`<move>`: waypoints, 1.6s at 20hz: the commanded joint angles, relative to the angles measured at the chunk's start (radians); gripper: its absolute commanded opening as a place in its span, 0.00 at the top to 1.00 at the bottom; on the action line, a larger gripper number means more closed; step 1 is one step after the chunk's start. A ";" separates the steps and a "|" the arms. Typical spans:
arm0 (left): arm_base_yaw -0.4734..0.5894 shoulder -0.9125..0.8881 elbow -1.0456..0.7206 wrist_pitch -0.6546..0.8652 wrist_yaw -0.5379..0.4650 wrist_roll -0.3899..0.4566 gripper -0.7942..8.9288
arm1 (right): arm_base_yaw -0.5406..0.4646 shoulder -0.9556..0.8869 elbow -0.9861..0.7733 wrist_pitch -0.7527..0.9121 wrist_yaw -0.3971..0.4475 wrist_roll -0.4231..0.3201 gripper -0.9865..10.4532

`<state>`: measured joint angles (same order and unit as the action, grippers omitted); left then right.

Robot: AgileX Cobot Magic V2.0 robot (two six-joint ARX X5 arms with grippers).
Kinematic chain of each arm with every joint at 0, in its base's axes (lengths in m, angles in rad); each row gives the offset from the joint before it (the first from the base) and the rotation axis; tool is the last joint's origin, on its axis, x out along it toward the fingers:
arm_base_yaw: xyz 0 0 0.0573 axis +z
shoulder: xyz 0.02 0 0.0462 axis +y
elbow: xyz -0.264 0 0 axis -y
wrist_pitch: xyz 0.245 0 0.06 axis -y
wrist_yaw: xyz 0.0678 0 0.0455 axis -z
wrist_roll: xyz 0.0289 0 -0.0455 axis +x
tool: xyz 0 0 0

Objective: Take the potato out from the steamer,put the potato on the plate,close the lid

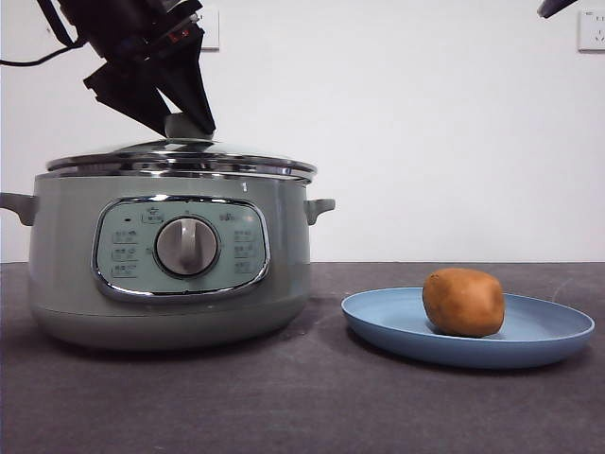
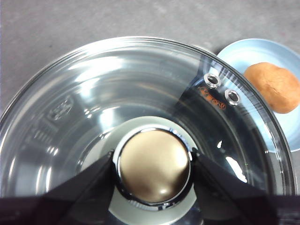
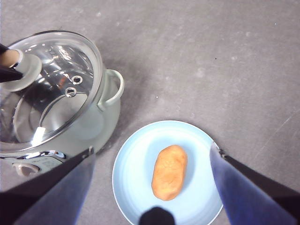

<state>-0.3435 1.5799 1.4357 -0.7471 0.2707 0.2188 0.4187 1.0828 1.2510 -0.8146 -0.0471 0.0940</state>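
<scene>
The sage-green steamer [image 1: 284, 274] stands on the left of the table. The glass lid [image 1: 180, 156] hangs just above its rim. My left gripper [image 1: 184, 121] comes down from above, its jaws shut on either side of the lid's round knob [image 2: 153, 164]. The orange-brown potato [image 1: 463, 302] lies on the light blue plate [image 1: 548, 336], to the right of the steamer. High above the plate, my right gripper [image 3: 152, 147] hangs open and holds nothing. In the front view it shows only as a black tip [image 1: 558, 8] at the top right corner.
The dark grey tabletop [image 1: 312, 397] runs in front of and between the steamer and the plate. The steamer's side handle [image 1: 319, 206] points toward the plate. A white wall stands behind.
</scene>
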 commanded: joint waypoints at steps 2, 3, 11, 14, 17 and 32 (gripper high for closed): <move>0.009 -0.005 -0.012 -0.034 -0.078 0.009 0.93 | 0.000 -0.002 -0.005 0.005 0.005 0.012 0.56; 0.012 -0.005 -0.012 -0.037 -0.081 0.010 0.93 | 0.000 -0.002 -0.005 0.005 0.005 0.013 0.56; 0.018 -0.005 -0.012 -0.007 0.055 0.008 0.93 | 0.000 -0.002 -0.005 0.006 0.002 0.013 0.56; 0.010 -0.003 -0.012 0.036 0.063 -0.010 0.93 | 0.000 -0.002 -0.005 0.005 0.002 0.013 0.56; 0.010 -0.003 -0.012 0.010 -0.003 -0.009 0.93 | 0.000 -0.002 -0.005 0.004 0.001 0.013 0.56; 0.010 -0.003 -0.008 -0.032 -0.035 -0.039 0.43 | 0.000 -0.003 -0.005 -0.005 -0.005 0.014 0.56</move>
<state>-0.3313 1.5726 1.4265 -0.7780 0.2379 0.1894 0.4187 1.0828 1.2510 -0.8219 -0.0517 0.0982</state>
